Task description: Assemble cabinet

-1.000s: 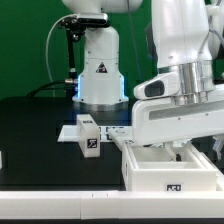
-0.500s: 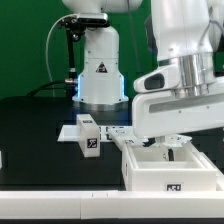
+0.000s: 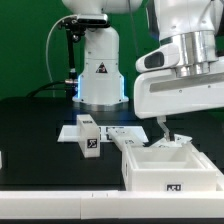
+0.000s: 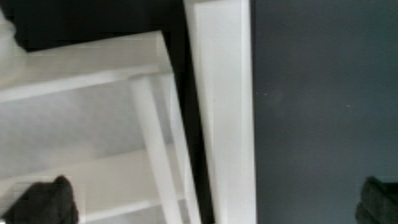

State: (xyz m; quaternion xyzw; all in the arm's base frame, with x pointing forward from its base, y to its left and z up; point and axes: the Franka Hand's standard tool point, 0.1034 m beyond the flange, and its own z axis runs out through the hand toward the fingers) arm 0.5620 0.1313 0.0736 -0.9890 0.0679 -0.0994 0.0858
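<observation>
The white cabinet box (image 3: pixel 150 180) sits on the desk (image 3: pixel 40 120); the tool (image 3: pixel 170 133) hangs just above it, fingers spread wide and, as far as the blurred wrist view shows, empty. Lowered off-line, a finger could strike the box's rim and shove it askew.

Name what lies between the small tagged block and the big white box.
In the exterior view, bare black table separates the small tagged block from the white box. Just behind that gap lies the marker board.

robotics lab: arm base (image 3: pixel 98 75) on black table (image 3: pixel 35 125), green backdrop (image 3: pixel 22 40).
</observation>
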